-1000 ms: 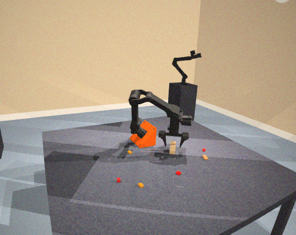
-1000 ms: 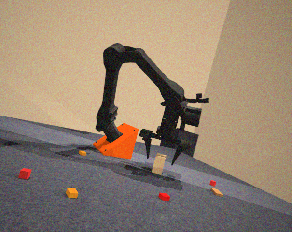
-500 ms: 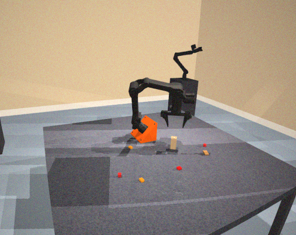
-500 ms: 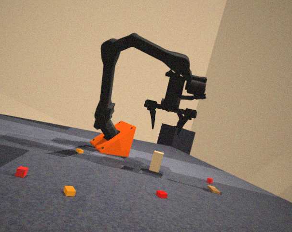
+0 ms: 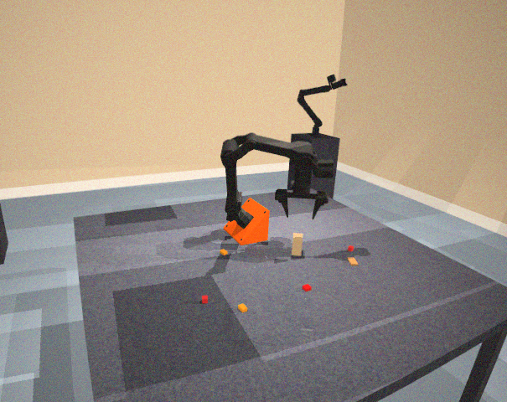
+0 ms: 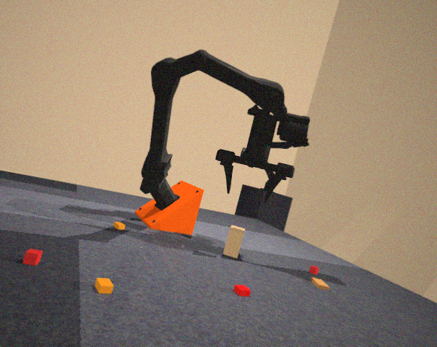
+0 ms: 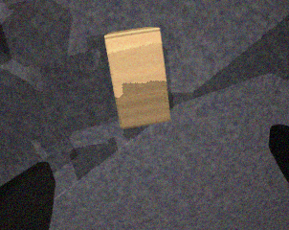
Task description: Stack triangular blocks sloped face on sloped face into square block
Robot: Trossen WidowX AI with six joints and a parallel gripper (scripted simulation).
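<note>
The two triangular blocks appear as one tall pale wooden block (image 5: pixel 297 244) (image 6: pixel 233 241) (image 7: pixel 141 81) standing on the table (image 5: pixel 375 294) (image 6: pixel 166 314). A thin dark seam runs across it near its far top edge in the wrist view; the join lower down cannot be made out. Its top looks about level in the top view; whether the ends are exactly even is too small to tell. My gripper (image 5: pixel 301 217) (image 6: pixel 247 196) (image 7: pixel 164 156) is wide open and empty, above the block, with clear space between the fingertips and its top. Nothing else is seen touching the block.
Red pieces (image 5: pixel 204 299) (image 5: pixel 306 287) (image 5: pixel 350 249) and orange pieces (image 5: pixel 242 307) (image 5: pixel 223 251) lie scattered on the table. A flat light-orange piece (image 5: pixel 352 261) (image 6: pixel 320 283) lies right of the block. The orange arm mount (image 5: pixel 256 224) (image 6: pixel 180 212) stands to its left.
</note>
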